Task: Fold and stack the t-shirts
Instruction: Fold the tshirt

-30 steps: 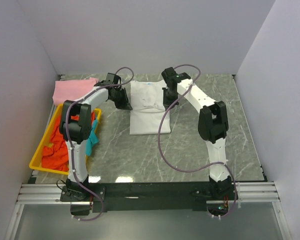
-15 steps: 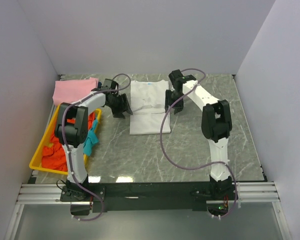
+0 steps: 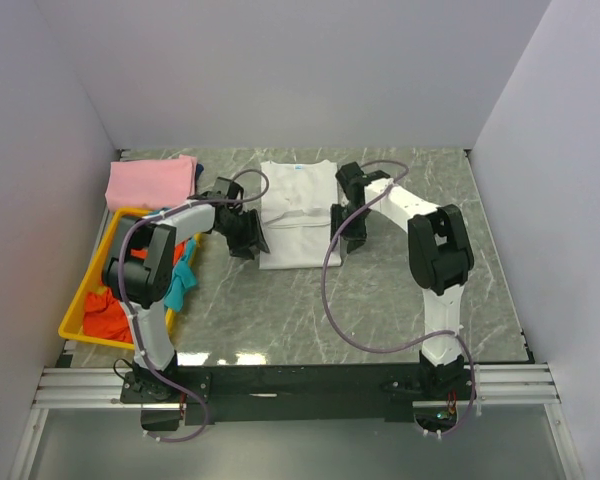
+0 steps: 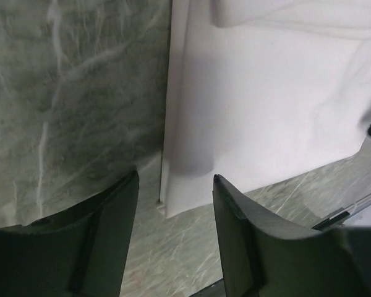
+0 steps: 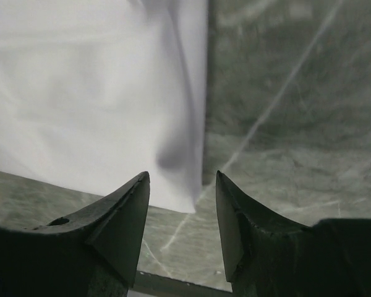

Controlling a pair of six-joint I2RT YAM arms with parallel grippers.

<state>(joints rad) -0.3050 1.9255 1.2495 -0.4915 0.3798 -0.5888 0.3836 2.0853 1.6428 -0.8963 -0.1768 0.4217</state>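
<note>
You're looking at a plain white t-shirt (image 3: 298, 215) with a small blue neck label (image 3: 298, 170). In both wrist views its cloth reads white with soft grey shading along the folds. The bench (image 3: 400, 300) under it is dark grey-green stone laced with pale veins. Your pink t-shirt (image 3: 150, 182) is one solid pink. The yellow tray (image 3: 72, 318) shows you an orange-red t-shirt (image 3: 108, 310) and a teal t-shirt (image 3: 183, 278), both unpatterned. Your left claw (image 3: 248, 238) and right claw (image 3: 348, 230) are matte black. The left arm (image 3: 152, 330) and right arm (image 3: 405, 205) are white with black joints, and their cables (image 3: 324, 285) are dull purple. The walls (image 3: 300, 70) are pale lavender-grey.
</note>
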